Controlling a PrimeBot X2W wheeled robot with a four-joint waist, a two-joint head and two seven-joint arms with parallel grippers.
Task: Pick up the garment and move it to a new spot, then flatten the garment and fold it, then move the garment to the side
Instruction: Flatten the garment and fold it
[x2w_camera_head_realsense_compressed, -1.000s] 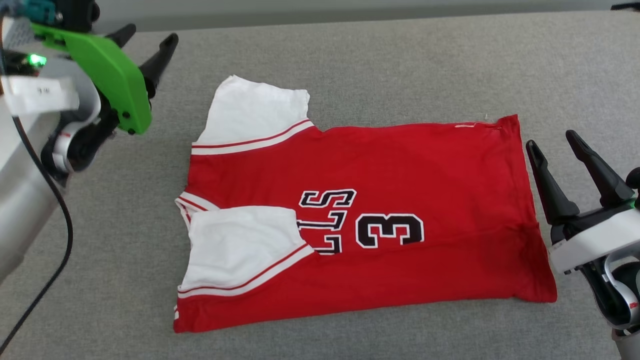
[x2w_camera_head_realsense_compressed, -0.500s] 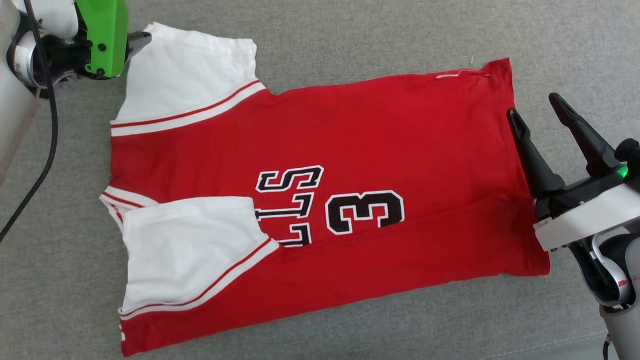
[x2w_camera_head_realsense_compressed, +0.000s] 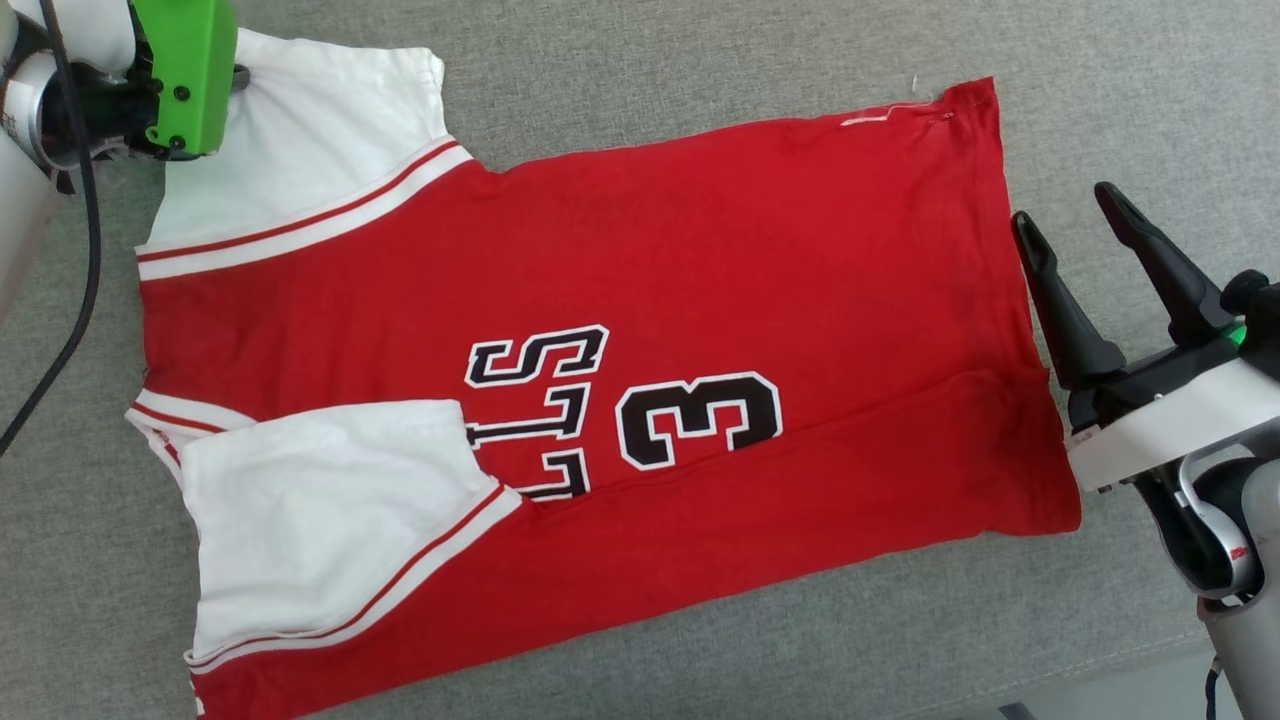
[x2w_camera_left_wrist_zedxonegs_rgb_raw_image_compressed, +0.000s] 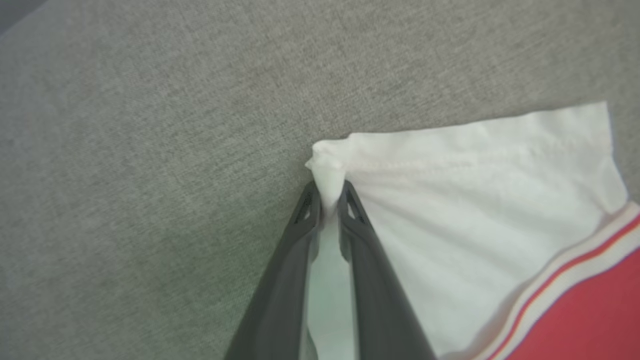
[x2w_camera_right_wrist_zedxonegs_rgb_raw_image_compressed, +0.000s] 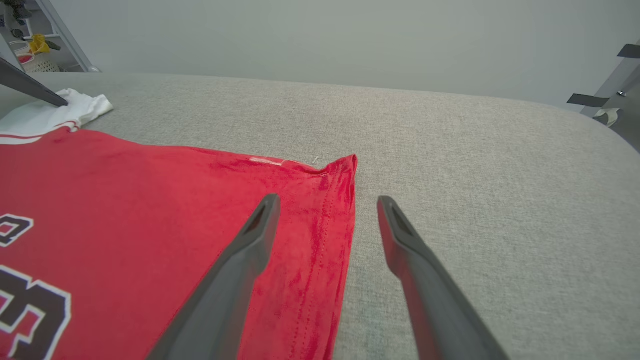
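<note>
One sleeve (x2w_camera_head_realsense_compressed: 330, 500) is folded in, jersey (x2w_camera_head_realsense_compressed: 700, 250) flat on the desk (x2w_camera_head_realsense_compressed: 700, 60); left gripper (x2w_camera_left_wrist_zedxonegs_rgb_raw_image_compressed: 327, 197) jaws pinch the far sleeve (x2w_camera_left_wrist_zedxonegs_rgb_raw_image_compressed: 475, 200) corner, right gripper (x2w_camera_head_realsense_compressed: 1068, 212) jaws spread at the hem (x2w_camera_right_wrist_zedxonegs_rgb_raw_image_compressed: 345, 210). I'd lift low and lay it onto the red.

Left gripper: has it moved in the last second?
Yes. The left gripper has reached the white sleeve corner of the garment and pinches it; earlier it hovered apart.

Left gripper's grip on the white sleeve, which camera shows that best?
The left wrist view: the left gripper is closed on the corner of the garment's white sleeve, cloth bunched between its fingers. The head view hides the fingertips behind a green mount; the right wrist view catches one distant finger.
</note>
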